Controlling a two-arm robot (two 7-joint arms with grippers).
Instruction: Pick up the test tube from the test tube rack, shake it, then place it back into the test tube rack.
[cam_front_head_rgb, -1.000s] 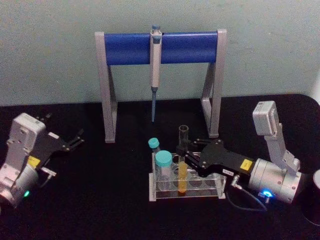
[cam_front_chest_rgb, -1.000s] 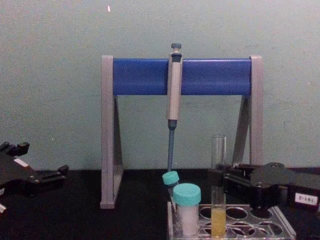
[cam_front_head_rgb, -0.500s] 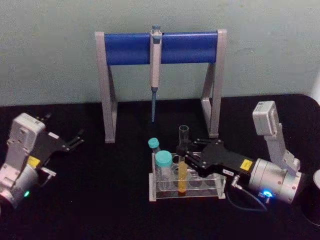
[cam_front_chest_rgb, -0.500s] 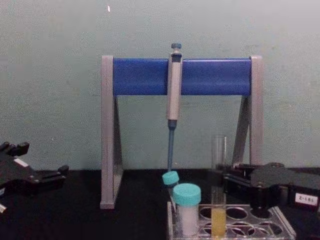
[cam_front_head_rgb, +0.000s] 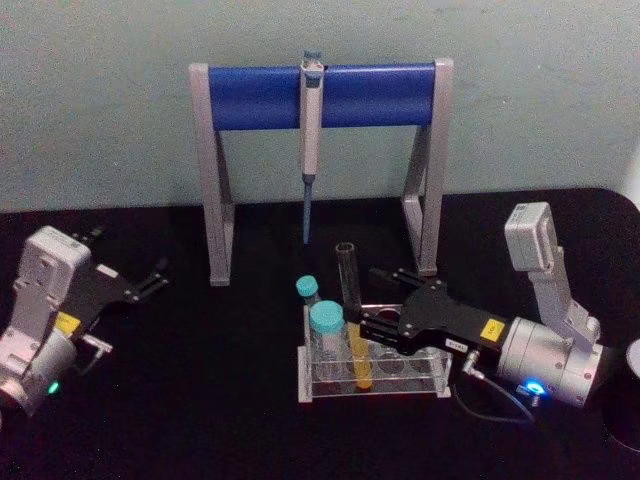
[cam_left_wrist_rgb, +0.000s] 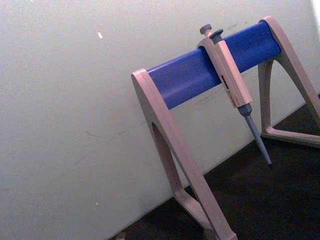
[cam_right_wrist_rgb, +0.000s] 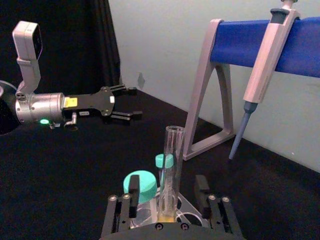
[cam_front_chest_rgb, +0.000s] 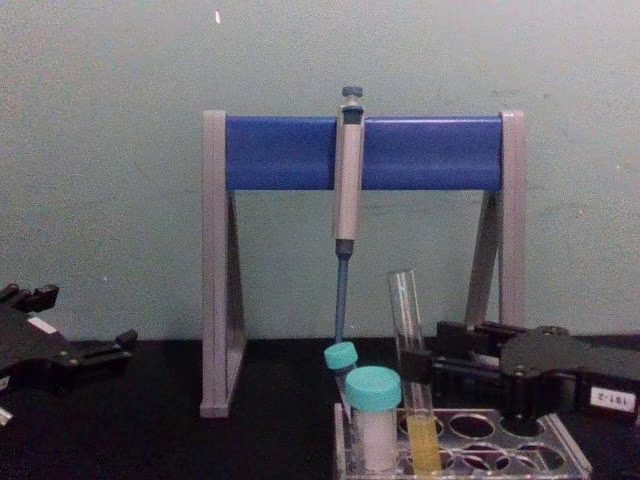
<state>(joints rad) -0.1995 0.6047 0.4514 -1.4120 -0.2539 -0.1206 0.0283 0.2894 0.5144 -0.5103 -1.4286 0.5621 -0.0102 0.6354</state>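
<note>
The test tube (cam_front_head_rgb: 351, 300), clear glass with yellow liquid in its lower part, stands in the test tube rack (cam_front_head_rgb: 420, 386) and leans with its top toward my left. My right gripper (cam_front_head_rgb: 367, 305) is open, with one finger on each side of the tube. In the right wrist view the tube (cam_right_wrist_rgb: 170, 165) rises between the two pads, and a gap shows on both sides. From the chest the tube (cam_front_chest_rgb: 409, 340) slants beside the gripper (cam_front_chest_rgb: 425, 365) above the rack (cam_front_chest_rgb: 500, 442). My left gripper (cam_front_head_rgb: 155, 275) rests open at the table's far left.
A grey-and-blue pipette stand (cam_front_head_rgb: 320, 95) with a hanging pipette (cam_front_head_rgb: 310, 120) stands behind the rack. Two teal-capped white tubes (cam_front_head_rgb: 326, 322) sit in the rack's left holes, close to the leaning tube. A dark object (cam_front_head_rgb: 630, 395) sits at the right edge.
The tube stood upright before and now leans with its top toward my left. The right gripper's fingers stand wider apart. The left arm has not moved.
</note>
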